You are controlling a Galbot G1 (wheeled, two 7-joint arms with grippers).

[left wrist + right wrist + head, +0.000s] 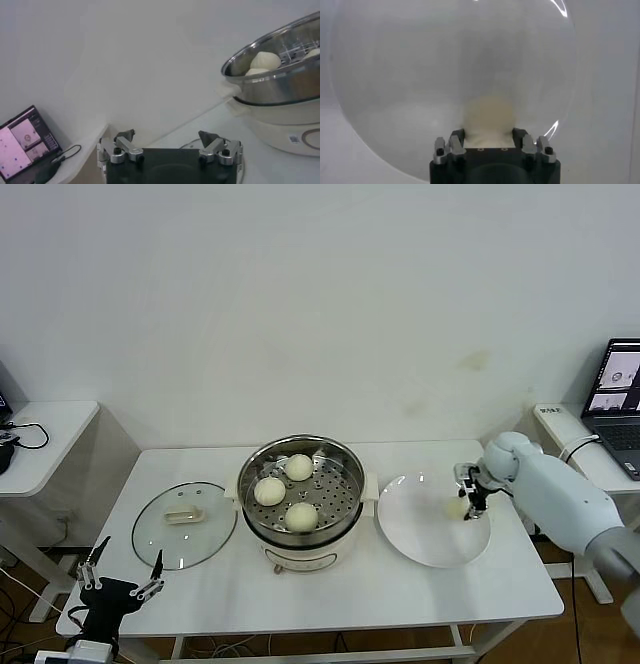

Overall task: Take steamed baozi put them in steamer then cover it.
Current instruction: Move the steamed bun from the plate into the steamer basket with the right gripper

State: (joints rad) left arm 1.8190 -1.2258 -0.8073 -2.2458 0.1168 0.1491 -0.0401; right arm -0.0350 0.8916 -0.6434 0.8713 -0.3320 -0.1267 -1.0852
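On the right side of the table, the right gripper is lowered over the white plate, and its fingers are closed around the fourth baozi, which is seen just above the plate surface. Three steamed baozi are already placed on the perforated tray inside the steamer, which stands at the middle of the table. The cover is laid flat on the table, just left of the steamer. The left gripper is held at the near left corner, with its fingers spread wide and nothing between them.
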